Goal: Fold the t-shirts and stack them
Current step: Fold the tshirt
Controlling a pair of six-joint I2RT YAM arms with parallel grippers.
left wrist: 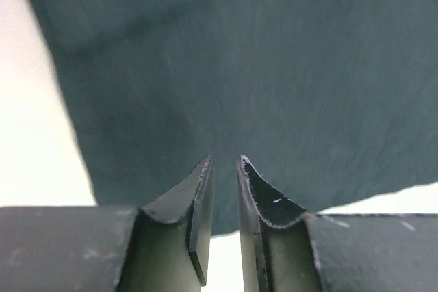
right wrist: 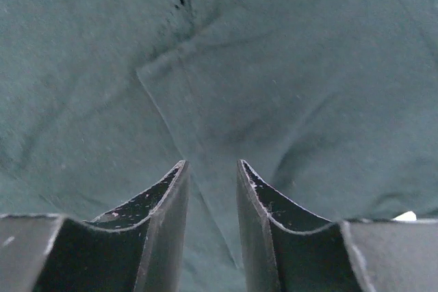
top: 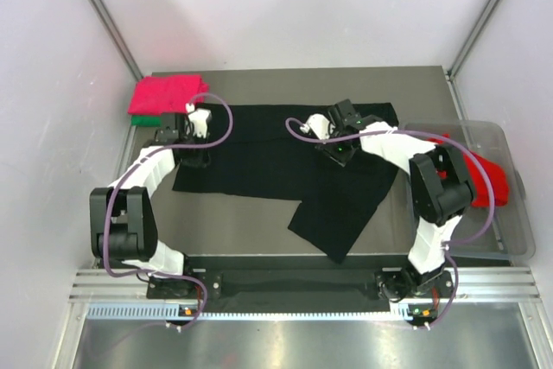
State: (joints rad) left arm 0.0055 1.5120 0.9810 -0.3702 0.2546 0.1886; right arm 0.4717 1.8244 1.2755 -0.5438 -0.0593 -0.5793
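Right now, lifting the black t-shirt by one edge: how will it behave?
Likely floppy: the black t-shirt lies flat and creased, one layer folded over another. Probably light, being thin cloth. Its near flap would likely trail behind.

Dark grey matte tabletop (top: 259,84), black cotton t-shirt (top: 276,162) spread across its middle, folded green tee (top: 145,120) under a pink-red tee (top: 166,92) at the far-left corner, clear plastic bin (top: 511,232) at the right edge.

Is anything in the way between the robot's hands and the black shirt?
No, nothing I can see. The left gripper and the right gripper are both right at the black t-shirt, with no other thing in between.
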